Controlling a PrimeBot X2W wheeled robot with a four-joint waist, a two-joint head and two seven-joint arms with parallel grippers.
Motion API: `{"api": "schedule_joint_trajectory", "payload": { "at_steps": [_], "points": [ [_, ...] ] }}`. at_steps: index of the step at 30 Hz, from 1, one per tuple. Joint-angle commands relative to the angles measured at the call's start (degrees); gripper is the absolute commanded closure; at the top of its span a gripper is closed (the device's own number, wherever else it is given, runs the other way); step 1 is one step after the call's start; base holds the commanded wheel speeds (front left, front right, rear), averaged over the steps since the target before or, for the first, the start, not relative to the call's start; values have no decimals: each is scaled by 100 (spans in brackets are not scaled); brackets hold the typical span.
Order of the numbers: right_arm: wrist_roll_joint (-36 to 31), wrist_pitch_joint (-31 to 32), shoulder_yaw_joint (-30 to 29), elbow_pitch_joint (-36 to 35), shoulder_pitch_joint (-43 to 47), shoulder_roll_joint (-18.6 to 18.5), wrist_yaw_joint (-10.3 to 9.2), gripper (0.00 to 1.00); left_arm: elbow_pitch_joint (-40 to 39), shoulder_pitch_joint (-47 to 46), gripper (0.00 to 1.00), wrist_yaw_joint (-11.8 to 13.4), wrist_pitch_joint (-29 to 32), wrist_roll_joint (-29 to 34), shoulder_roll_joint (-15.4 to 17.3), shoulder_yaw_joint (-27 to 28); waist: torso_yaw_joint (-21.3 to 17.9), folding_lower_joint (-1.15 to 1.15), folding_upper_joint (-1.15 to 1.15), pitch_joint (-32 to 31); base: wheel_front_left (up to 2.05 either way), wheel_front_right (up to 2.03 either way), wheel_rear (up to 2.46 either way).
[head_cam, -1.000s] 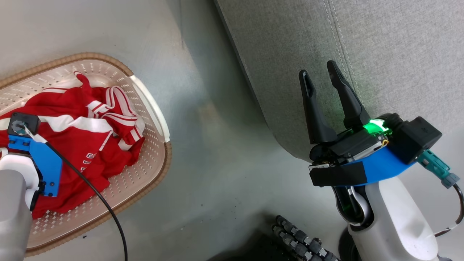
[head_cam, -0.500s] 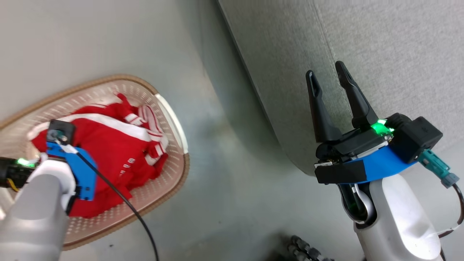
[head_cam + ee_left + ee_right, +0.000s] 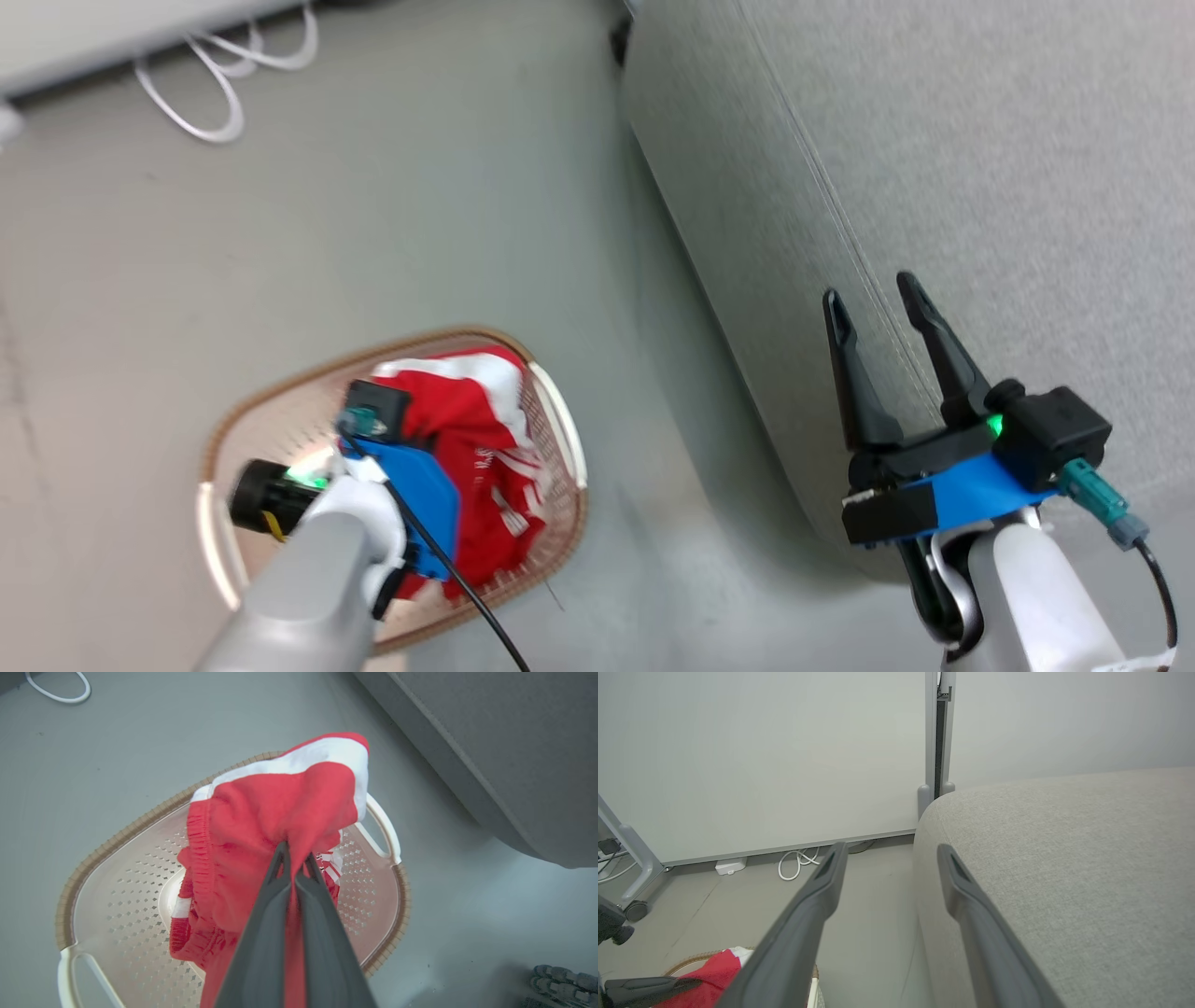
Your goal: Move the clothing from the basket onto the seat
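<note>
The red clothing [image 3: 261, 826] with white bands hangs bunched from my left gripper [image 3: 294, 851], which is shut on it above the basket [image 3: 126, 891]; its lower folds trail down toward the perforated floor. In the head view the clothing [image 3: 476, 439] sits over the right half of the basket [image 3: 280, 392], and my left wrist covers the fingers. My right gripper [image 3: 878, 313] stands open and holds nothing, over the edge of the grey seat [image 3: 934, 140]. In the right wrist view the right gripper [image 3: 889, 851] points along the seat [image 3: 1064, 858].
The basket stands on grey floor just left of the seat's rounded side [image 3: 514, 742]. White cables [image 3: 224, 93] lie coiled by the wall at the back. A wheeled frame leg [image 3: 630, 896] stands at the far left. A ribbed dark part [image 3: 560, 984] lies on the floor.
The head camera has pulled back, so the whole picture shifted. My left gripper has risen out of the basket with the red clothing in it. The right gripper stays open.
</note>
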Motion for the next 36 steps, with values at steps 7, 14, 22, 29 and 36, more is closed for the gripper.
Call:
{"api": "schedule_joint_trajectory", "payload": {
  "at_steps": [7, 14, 22, 29, 36],
  "points": [
    [-167, -20, -61, 138, 460, -17, 1, 0, -350, 438, 100, -7, -308, -468, -273, -214, 837, 1, 0, -1388, 0, 0, 0],
    [-271, -20, -113, 229, 760, -16, 1, 0, -858, 606, 100, -8, -670, -938, -358, -419, 1084, 1, 0, -1902, 0, 0, 0],
    [-340, -20, -158, 283, 1010, -16, 1, 0, -1344, 297, 100, -8, -795, -1309, -388, -752, 1321, 1, 0, -2317, 0, 0, 0],
    [-305, 5, -119, 313, 1119, -16, 1, 0, -1519, -68, 100, -8, -742, -1492, -419, -941, 1459, 1, 0, -2500, 0, 0, 0],
    [-278, 26, -39, 323, 1166, -16, 1, 0, -1676, -478, 100, -8, -694, -1700, -474, -1139, 1514, 1, 0, -2567, 0, 0, 0]
  ]
}}
